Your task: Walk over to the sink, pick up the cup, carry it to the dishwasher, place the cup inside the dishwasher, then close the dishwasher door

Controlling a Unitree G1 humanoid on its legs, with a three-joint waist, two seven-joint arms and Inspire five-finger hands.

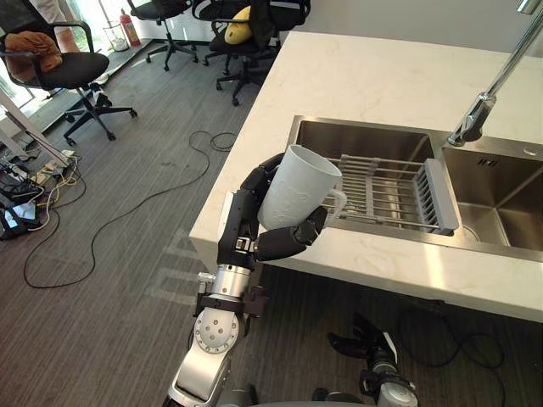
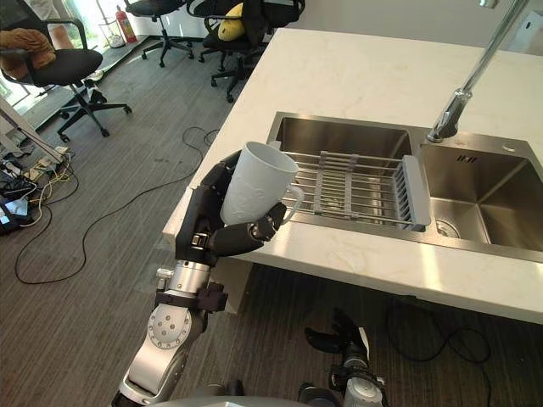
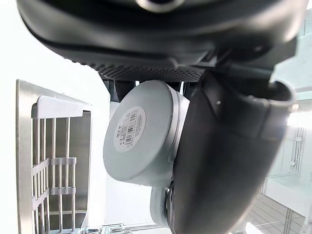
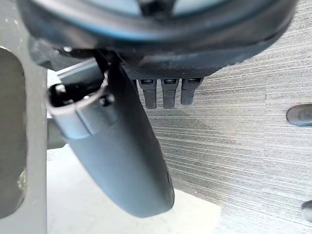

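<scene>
Cup gripped in the left hand (image 1: 240,222), held up at the counter's near edge

The left hand's fingers are wrapped round one side of the white cup (image 1: 297,186) and the thumb is pressed against the other, so it's properly clamped. The cup is tilted, mouth up, with its handle turned toward the sink (image 1: 356,140). In the left wrist view the cup's base is seen past the thumb, with a barcode sticker on it. The cup is held clear of the white counter (image 1: 356,76), just by the left basin's near corner. A wire drying rack (image 1: 386,191) is laid across that basin, and the faucet (image 1: 488,93) is mounted behind the divider. The right hand (image 1: 361,339) is hung low over the carpet, fingers loosely spread, nothing held. Office chairs (image 1: 72,68) are parked well off.
</scene>
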